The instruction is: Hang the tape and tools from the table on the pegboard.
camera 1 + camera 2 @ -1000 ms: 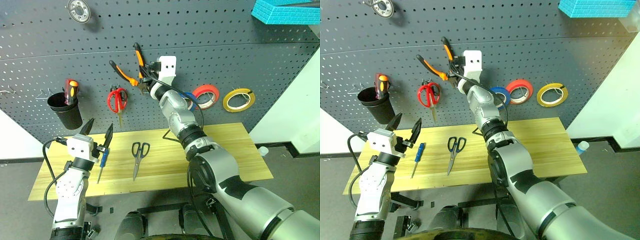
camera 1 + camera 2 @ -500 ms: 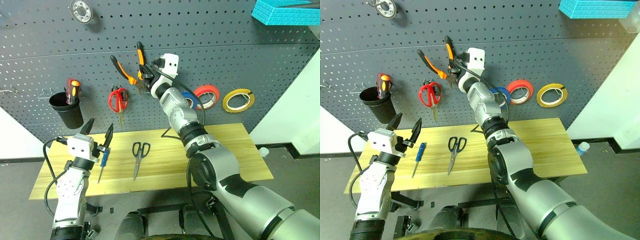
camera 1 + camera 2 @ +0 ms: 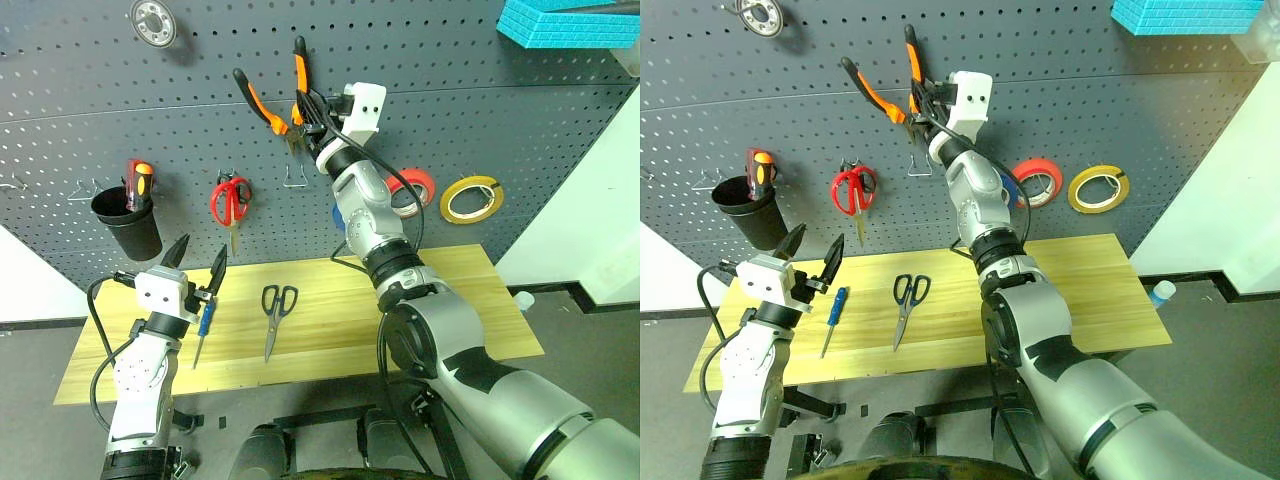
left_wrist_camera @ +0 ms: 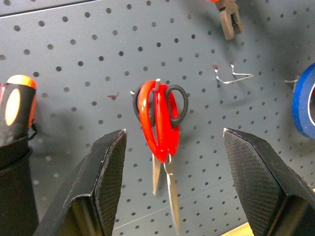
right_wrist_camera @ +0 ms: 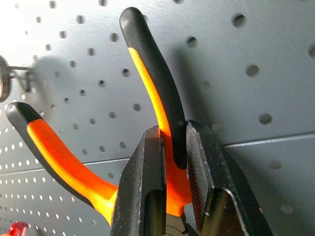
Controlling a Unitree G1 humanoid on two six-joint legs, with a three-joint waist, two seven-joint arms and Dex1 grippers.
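Observation:
My right gripper (image 3: 305, 108) is shut on one handle of the orange-and-black pliers (image 3: 268, 100), held high against the pegboard (image 3: 520, 120) with the handles pointing up. In the right wrist view the fingers (image 5: 142, 172) pinch the handle of the pliers (image 5: 155, 78). The pliers' nose (image 4: 229, 22) hangs above an empty hook (image 4: 234, 76). The yellow tape (image 3: 474, 199) hangs on the pegboard at the right. On the table (image 3: 460, 300) lie the blue screwdriver (image 3: 203, 325) and the dark grey scissors (image 3: 277, 305). My left gripper (image 3: 197, 262) is open above the screwdriver.
Red scissors (image 3: 231, 200) hang on the pegboard beside a black cup (image 3: 127, 222) holding a red-and-orange screwdriver. A red roll (image 3: 415, 190) and a blue roll (image 3: 345, 215) hang behind my right arm. A metal ring (image 3: 153, 20) hangs top left and a cyan box (image 3: 570, 20) sits top right.
My right gripper has lifted the pliers higher up the pegboard and a little to the right. The left arm has kept still.

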